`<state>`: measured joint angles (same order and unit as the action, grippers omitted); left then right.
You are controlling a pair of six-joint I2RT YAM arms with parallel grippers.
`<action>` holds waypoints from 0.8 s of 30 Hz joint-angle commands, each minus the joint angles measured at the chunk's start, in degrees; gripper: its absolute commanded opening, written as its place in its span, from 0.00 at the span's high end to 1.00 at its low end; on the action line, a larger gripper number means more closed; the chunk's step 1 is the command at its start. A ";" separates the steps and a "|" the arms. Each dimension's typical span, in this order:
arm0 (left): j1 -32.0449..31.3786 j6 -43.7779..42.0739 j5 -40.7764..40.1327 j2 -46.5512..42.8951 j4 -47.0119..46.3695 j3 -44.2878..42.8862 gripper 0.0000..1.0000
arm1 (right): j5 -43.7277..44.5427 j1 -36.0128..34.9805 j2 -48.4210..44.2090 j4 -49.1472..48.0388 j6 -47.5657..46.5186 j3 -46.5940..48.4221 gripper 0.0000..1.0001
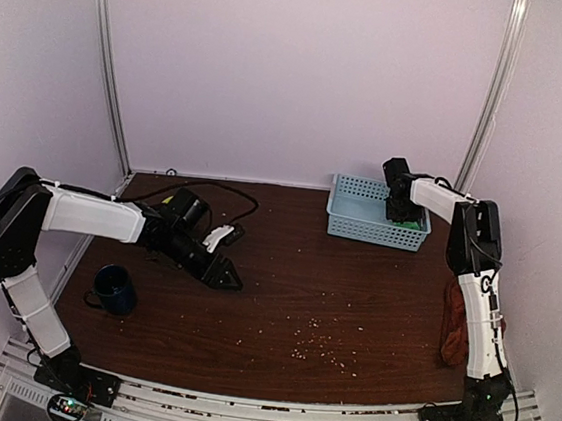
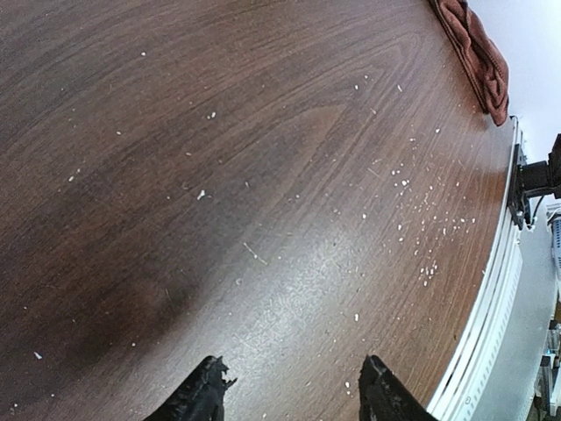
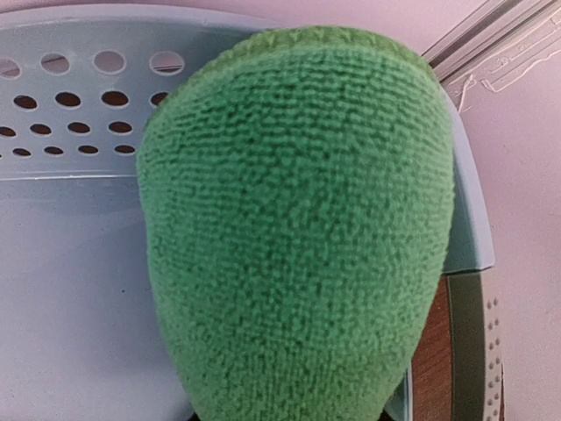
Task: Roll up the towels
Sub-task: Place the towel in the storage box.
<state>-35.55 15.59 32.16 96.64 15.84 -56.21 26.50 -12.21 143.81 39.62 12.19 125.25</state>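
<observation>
No text, label, brand, number or sign is legible in any view.

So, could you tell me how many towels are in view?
2. The green towel is in the light-blue basket, far right; the rust towel lies at the table's right edge. No others show.

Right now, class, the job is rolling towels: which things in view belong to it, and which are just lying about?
Job: green towel; rust-red towel; light-blue basket.
Lying about: dark blue mug; black cable; crumbs.
</observation>
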 commanded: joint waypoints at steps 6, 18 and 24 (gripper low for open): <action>0.43 0.93 1.06 -1.76 -3.35 1.18 0.46 | 3.11 1.65 2.58 -1.67 0.63 1.93 1.00; 0.37 1.27 1.08 -2.05 -3.75 1.63 0.46 | 4.37 1.92 5.52 -2.15 -0.17 0.70 1.00; 0.39 1.42 1.36 -2.41 -4.15 1.96 0.46 | 3.51 2.01 5.80 -2.03 -0.75 -0.18 0.99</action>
<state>-35.57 16.49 32.38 96.05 14.11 -55.02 29.82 -11.16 146.71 36.62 11.86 125.67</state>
